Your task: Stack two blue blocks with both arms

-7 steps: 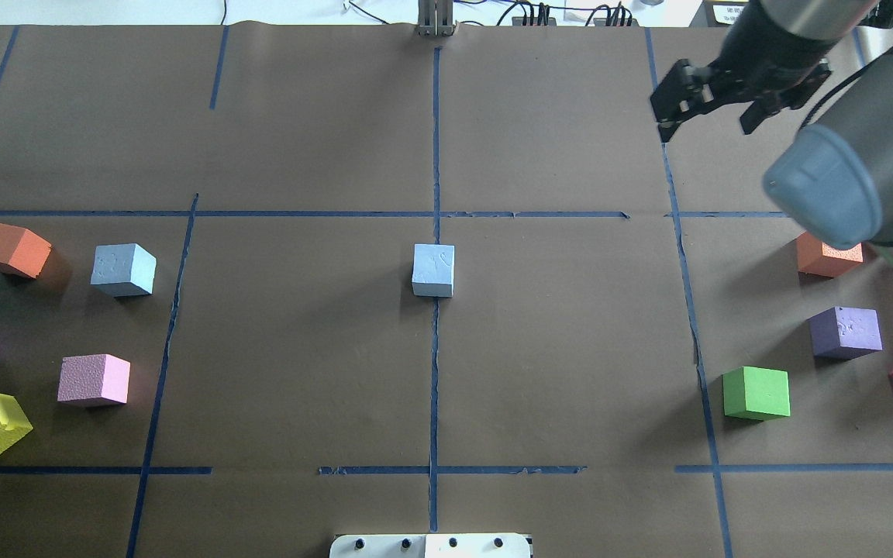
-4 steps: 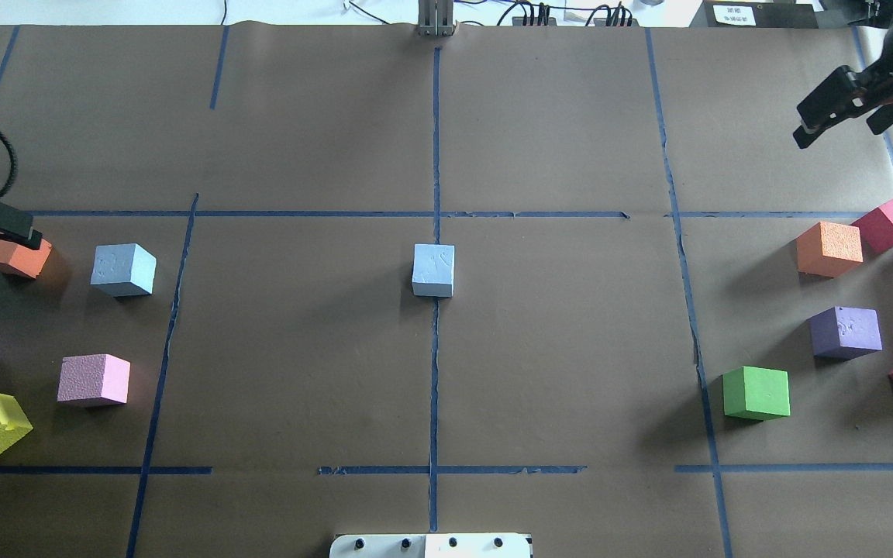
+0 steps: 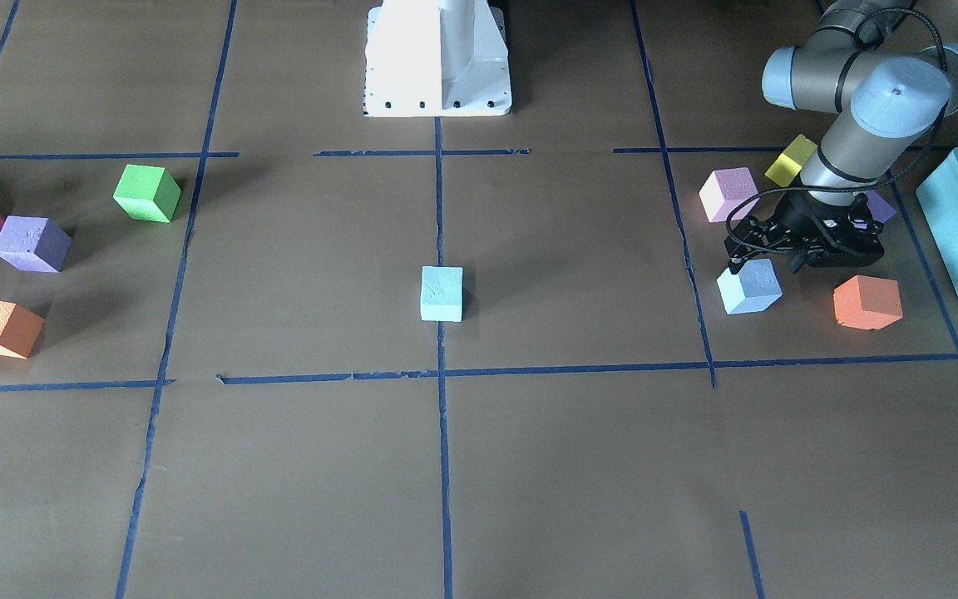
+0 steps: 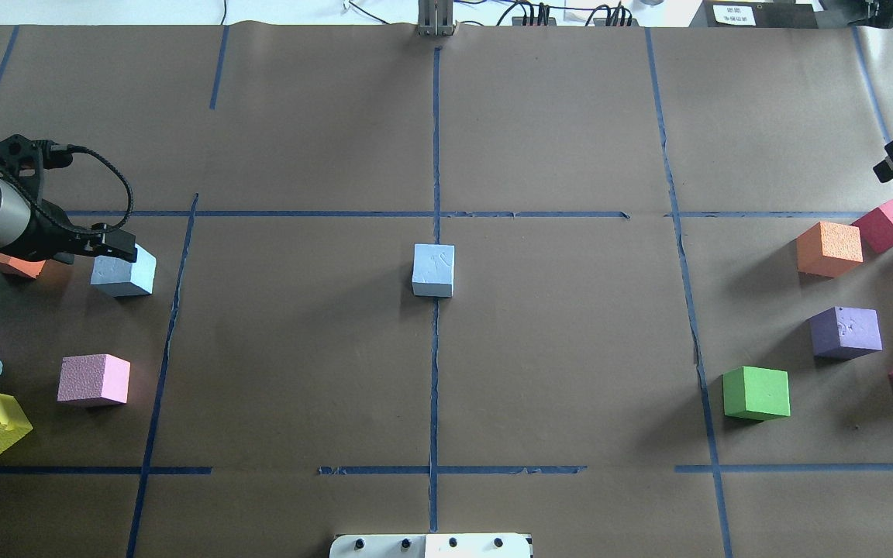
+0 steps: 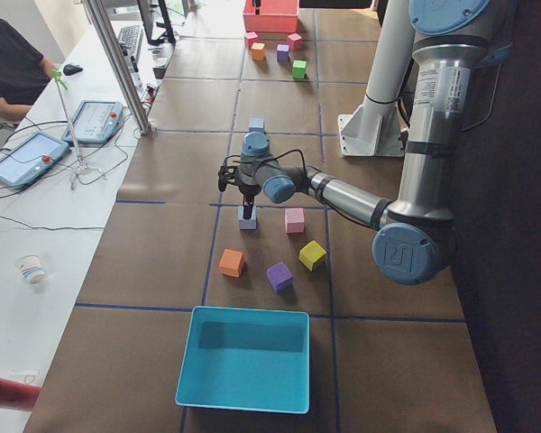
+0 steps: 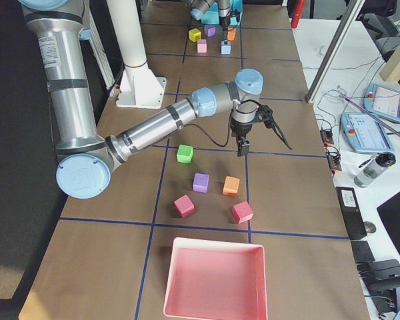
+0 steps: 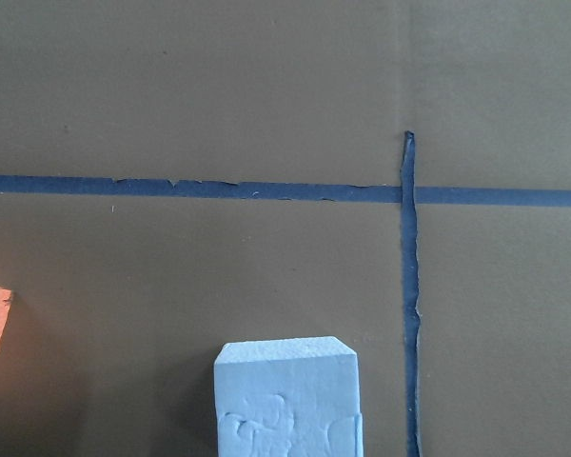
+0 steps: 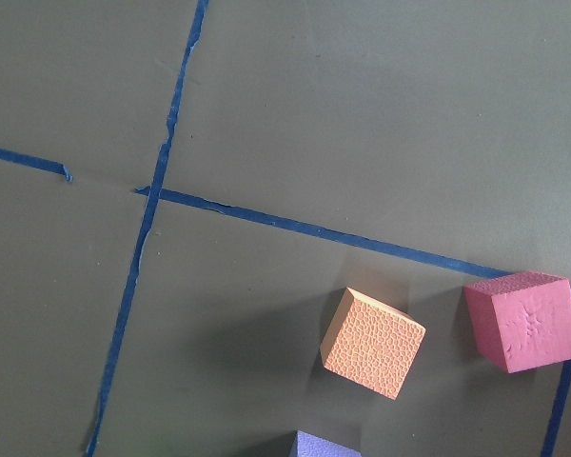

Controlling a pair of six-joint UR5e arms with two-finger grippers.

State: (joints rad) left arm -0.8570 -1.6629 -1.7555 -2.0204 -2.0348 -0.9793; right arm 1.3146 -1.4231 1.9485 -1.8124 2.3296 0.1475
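The left gripper [image 3: 762, 259] hangs just over one blue block [image 3: 749, 288], its jaws apparently apart and gripping nothing. That block sits on the table's left side, near an orange block [image 3: 867, 302]. The other blue block [image 4: 433, 270] stands on the centre tape line. The right gripper [image 6: 242, 148] hovers over the right side, well apart from both; it is fully open. A teal bin [image 5: 242, 397] lies at the left end and a pink bin [image 6: 218, 244] at the right. A white label [image 4: 733, 12] beyond the far edge is too small to read.
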